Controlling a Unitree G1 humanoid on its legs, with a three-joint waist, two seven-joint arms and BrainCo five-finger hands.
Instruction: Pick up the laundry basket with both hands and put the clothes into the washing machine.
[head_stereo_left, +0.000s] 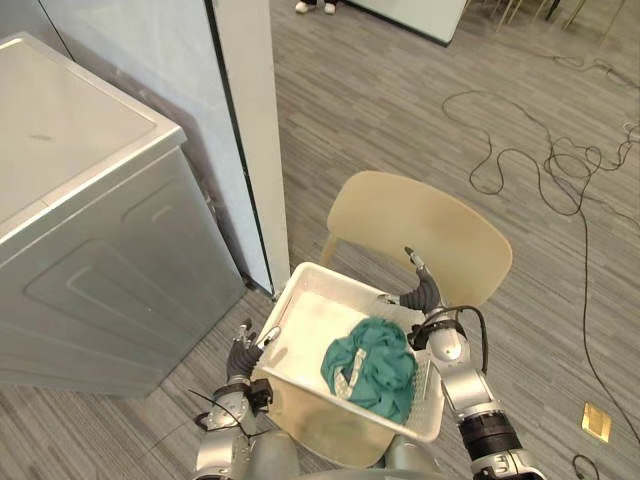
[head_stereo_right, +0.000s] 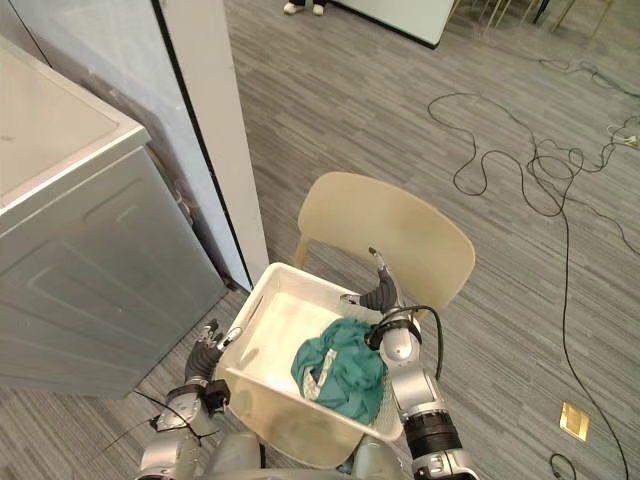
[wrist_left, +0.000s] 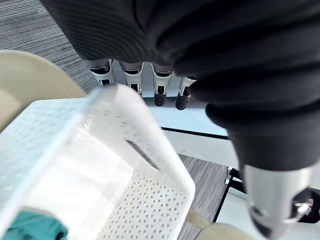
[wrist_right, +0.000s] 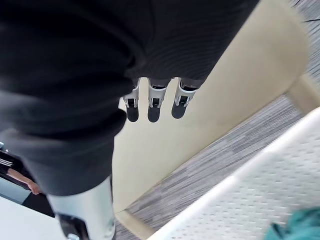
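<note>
White laundry basket (head_stereo_left: 305, 315), one, sits lower centre of the left eye view. It holds one teal garment (head_stereo_left: 372, 365), bunched toward its right end. Two hands flank it: left hand (head_stereo_left: 241, 352) at the lower-left wall, right hand (head_stereo_left: 422, 295) at the upper-right corner. One beige chair (head_stereo_left: 420, 225) is under the basket, its back behind it, and one silver washing machine (head_stereo_left: 90, 250) is at left. Loose cables (head_stereo_left: 540, 165) lie upper right. Right eye view: same layout and counts. Left wrist view: fingers (wrist_left: 160, 95) straight above the basket rim, thumb apart, not curled on it. Right wrist view: fingers (wrist_right: 154, 107) straight before the chair back, with the basket edge and garment beside. Cannot tell whether the palms touch the basket.
</note>
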